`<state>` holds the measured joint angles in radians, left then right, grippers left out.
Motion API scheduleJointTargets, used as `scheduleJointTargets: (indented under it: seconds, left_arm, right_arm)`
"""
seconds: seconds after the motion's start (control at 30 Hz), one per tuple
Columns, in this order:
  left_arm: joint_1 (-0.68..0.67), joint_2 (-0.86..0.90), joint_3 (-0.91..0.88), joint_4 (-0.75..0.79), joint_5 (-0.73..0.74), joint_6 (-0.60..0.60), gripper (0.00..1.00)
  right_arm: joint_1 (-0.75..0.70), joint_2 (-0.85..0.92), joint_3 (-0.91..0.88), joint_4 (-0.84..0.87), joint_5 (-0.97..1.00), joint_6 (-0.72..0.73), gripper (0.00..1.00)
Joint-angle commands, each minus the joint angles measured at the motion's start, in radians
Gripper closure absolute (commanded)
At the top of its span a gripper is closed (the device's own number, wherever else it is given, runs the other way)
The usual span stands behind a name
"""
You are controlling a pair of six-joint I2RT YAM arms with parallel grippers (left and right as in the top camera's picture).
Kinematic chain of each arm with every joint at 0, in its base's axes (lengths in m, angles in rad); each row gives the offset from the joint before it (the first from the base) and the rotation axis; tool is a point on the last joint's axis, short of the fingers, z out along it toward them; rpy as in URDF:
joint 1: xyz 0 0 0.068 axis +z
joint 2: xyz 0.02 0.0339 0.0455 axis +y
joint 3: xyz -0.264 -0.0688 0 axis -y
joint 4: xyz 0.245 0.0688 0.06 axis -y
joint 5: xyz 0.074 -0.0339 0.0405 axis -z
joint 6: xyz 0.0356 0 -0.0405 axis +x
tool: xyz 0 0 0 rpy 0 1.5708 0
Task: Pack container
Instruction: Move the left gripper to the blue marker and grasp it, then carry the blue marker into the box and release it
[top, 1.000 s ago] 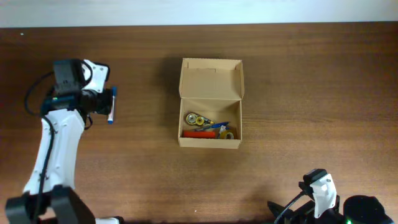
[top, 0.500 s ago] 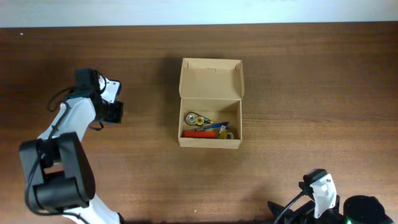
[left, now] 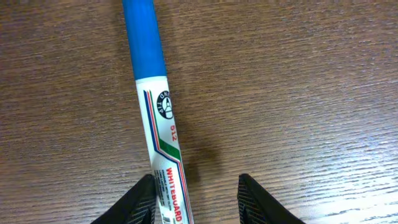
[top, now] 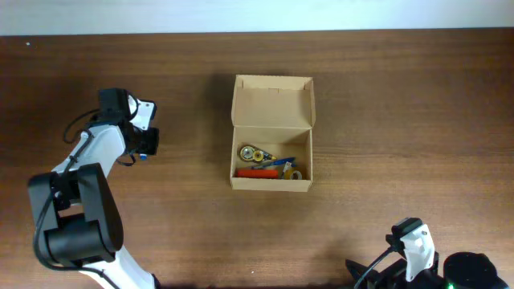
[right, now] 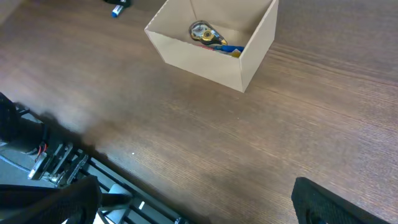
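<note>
The container [top: 271, 120] is a tan cardboard box standing open mid-table, its flap lid raised at the back. It also shows in the right wrist view [right: 249, 53]. Inside lie tape rolls [top: 250, 152], an orange pen [top: 255, 172] and blue items. A white whiteboard marker with a blue cap [left: 158, 124] lies on the table at the left; its blue end shows in the overhead view [top: 141, 156]. My left gripper [left: 199, 202] is open and low over the marker, its left finger against the barrel. My right gripper [right: 199, 205] is open and empty near the front right edge.
The brown wooden table [top: 401, 120] runs to a pale wall at the back. The table's front edge and a metal frame [right: 68, 165] below it show in the right wrist view.
My left arm has swung round and the gripper has come down over the marker, which lies where it was. The box and the right arm have not moved.
</note>
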<state>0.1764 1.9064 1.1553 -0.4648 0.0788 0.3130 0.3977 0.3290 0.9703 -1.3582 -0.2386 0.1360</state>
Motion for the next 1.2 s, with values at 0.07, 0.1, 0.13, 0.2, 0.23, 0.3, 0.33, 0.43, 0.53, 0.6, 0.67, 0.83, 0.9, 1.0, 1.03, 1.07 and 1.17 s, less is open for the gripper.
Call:
scheduleJointTargets:
  seconds: [0.07,0.1,0.13,0.2,0.23,0.3,0.33,0.43,0.53,0.6,0.67,0.83,0.9,1.0,1.03,1.07,1.17]
  left_arm:
    - [0.003,0.052,-0.006,0.006,0.004,-0.011,0.59]
    - [0.003,0.055,-0.006,0.007,0.004,-0.010,0.60]
    - [0.003,0.057,-0.006,0.009,0.004,-0.011,0.60]
    - [0.003,0.058,-0.006,0.010,0.004,-0.011,0.64]
    - [0.003,0.058,-0.006,0.011,0.004,-0.013,0.69]
    - [0.003,0.058,-0.006,0.011,0.004,-0.014,0.79]
    - [0.003,0.058,-0.006,0.011,0.004,-0.014,0.84]
    - [0.003,0.058,-0.004,0.013,0.004,-0.044,0.98]
    - [0.000,0.045,0.030,-0.010,0.009,-0.079,0.98]
    - [-0.011,0.014,0.085,-0.052,0.042,-0.077,0.98]
    - [-0.027,-0.032,0.154,-0.085,0.068,-0.077,0.98]
    - [-0.085,-0.181,0.312,-0.113,0.067,-0.072,0.98]
    - [-0.121,-0.247,0.345,-0.113,0.068,-0.054,0.98]
    - [-0.190,-0.323,0.352,-0.117,0.068,0.010,0.98]
    - [-0.220,-0.342,0.352,-0.129,0.068,0.039,0.98]
    - [-0.248,-0.353,0.352,-0.146,0.068,0.068,0.98]
    - [-0.348,-0.360,0.352,-0.227,0.104,0.210,0.98]
  right_arm:
    - [-0.006,-0.002,0.001,0.003,-0.013,0.008,0.01]
    - [-0.006,-0.002,0.001,0.003,-0.013,0.007,0.01]
    - [-0.006,-0.002,0.001,0.003,-0.013,0.008,0.01]
    - [-0.006,-0.002,0.001,0.003,-0.013,0.008,0.01]
    - [-0.006,-0.002,0.001,0.003,-0.013,0.008,0.01]
    - [-0.006,-0.002,0.001,0.003,-0.013,0.008,0.01]
    - [-0.006,-0.002,0.001,0.003,-0.013,0.008,0.01]
    - [-0.006,-0.002,0.001,0.003,-0.013,0.008,0.01]
    - [-0.006,-0.002,0.001,0.003,-0.013,0.008,0.01]
    - [-0.006,-0.002,0.001,0.003,-0.013,0.008,0.01]
    - [-0.006,-0.002,0.001,0.003,-0.013,0.007,0.01]
    - [-0.006,-0.002,0.001,0.003,-0.013,0.008,0.01]
    - [-0.006,-0.002,0.001,0.003,-0.013,0.008,0.01]
    - [-0.006,-0.002,0.001,0.003,-0.013,0.008,0.01]
    - [-0.006,-0.002,0.001,0.003,-0.013,0.007,0.01]
    - [-0.006,-0.002,0.001,0.002,-0.013,0.008,0.01]
    - [-0.006,-0.002,0.001,0.003,-0.013,0.008,0.01]
